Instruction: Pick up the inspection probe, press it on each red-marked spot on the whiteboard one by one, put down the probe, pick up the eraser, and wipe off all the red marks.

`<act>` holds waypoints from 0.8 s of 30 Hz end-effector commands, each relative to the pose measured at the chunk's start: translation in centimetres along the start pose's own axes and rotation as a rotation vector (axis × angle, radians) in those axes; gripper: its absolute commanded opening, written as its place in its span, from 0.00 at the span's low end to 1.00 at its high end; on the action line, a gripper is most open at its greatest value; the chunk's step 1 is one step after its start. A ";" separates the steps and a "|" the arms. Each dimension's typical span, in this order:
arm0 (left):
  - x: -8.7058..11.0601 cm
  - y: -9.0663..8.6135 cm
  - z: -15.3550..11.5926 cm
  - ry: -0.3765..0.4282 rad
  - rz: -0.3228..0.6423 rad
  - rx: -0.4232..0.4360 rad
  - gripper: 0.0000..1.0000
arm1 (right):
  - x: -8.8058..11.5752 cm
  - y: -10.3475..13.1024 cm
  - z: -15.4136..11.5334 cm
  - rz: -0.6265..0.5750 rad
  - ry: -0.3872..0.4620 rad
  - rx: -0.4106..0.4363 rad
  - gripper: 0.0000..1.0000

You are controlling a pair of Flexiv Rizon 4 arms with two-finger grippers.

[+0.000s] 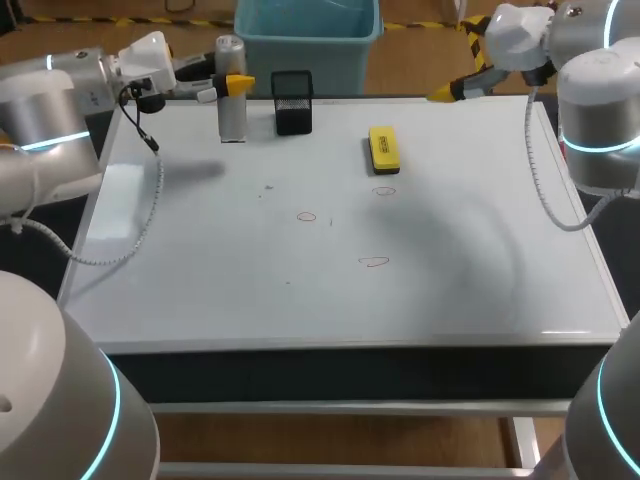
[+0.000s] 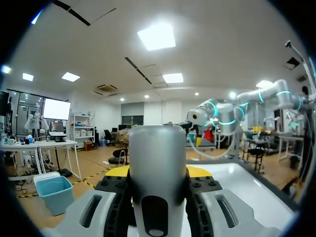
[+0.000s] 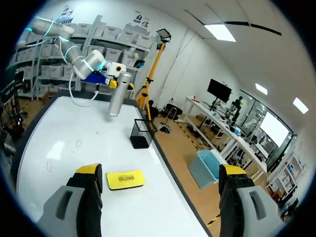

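Covering the desk, the whiteboard (image 1: 450,280) carries everything. The left arm (image 1: 60,100) has its jaws clenched on the silver probe (image 1: 232,118), upright near the far left corner. The right arm (image 1: 600,110) holds its jaws spread and empty at the far right corner. A black mesh holder (image 1: 292,102), a yellow eraser (image 1: 383,148) and three red marks (image 1: 306,216) lie between.

The probe (image 1: 232,118) looks matt grey metal, the whiteboard (image 1: 450,250) smooth and glossy.

The silver probe (image 1: 231,90) stands upright at the whiteboard's (image 1: 450,280) far left; the yellow eraser (image 1: 383,148) lies beyond faint red marks (image 1: 306,216).
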State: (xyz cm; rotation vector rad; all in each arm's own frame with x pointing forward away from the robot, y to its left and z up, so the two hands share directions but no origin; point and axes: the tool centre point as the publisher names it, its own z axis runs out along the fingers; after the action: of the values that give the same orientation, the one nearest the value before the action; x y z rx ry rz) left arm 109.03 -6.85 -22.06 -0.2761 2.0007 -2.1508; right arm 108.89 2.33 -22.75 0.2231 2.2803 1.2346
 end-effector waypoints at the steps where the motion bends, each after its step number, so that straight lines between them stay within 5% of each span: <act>1: -0.1 -0.1 0.0 0.002 0.000 0.000 0.00 | 0.5 -0.6 0.4 -0.531 0.572 0.216 1.00; 13: -0.1 -0.1 0.0 0.002 0.000 0.000 0.00 | 2.7 -3.3 1.0 -0.978 0.954 0.425 1.00; 15: -0.1 -0.1 0.0 0.002 0.000 0.000 0.00 | 2.8 -3.7 1.0 -1.042 0.963 0.463 1.00; 24: -0.1 -0.1 0.0 0.002 0.000 0.000 0.00 | 2.7 -3.5 1.1 -0.969 0.917 0.437 1.00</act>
State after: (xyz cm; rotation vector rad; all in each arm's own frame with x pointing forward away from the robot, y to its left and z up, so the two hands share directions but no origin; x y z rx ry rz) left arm 109.04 -6.85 -22.06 -0.2761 2.0007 -2.1509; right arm 107.36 2.04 -27.65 -0.6654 2.5089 0.7737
